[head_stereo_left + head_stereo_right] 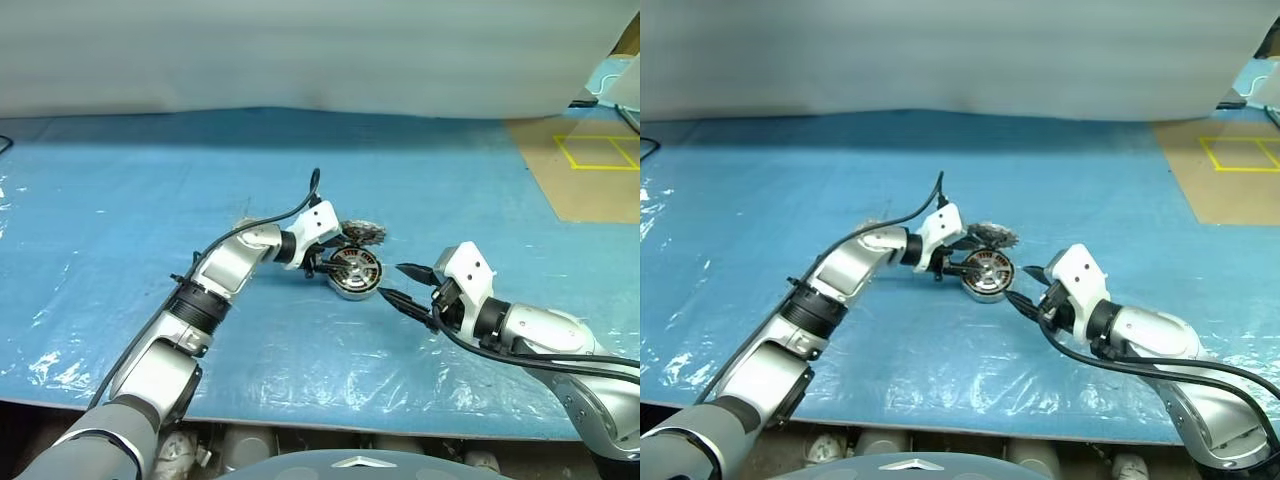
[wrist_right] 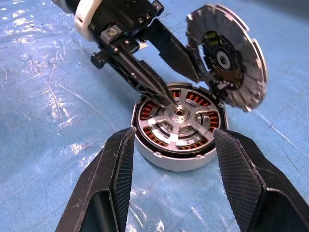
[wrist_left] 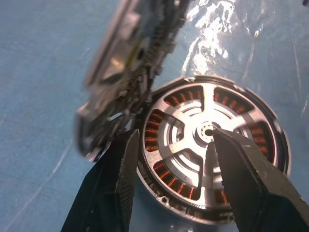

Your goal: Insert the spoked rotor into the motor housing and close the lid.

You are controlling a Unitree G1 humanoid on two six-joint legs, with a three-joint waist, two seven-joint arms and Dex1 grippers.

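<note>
Sitting rotor [image 2: 179, 121] between left tool [image 2: 181, 92] fingers

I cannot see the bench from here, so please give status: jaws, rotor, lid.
Left gripper open over housing. Right gripper open, pointed at it, not touching. Rotor seated in housing. Lid off, propped tilted at housing edge.

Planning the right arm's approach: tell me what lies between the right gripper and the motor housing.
Only bare blue sheet separates the right gripper from the motor housing, seen in the left eye view.
</note>
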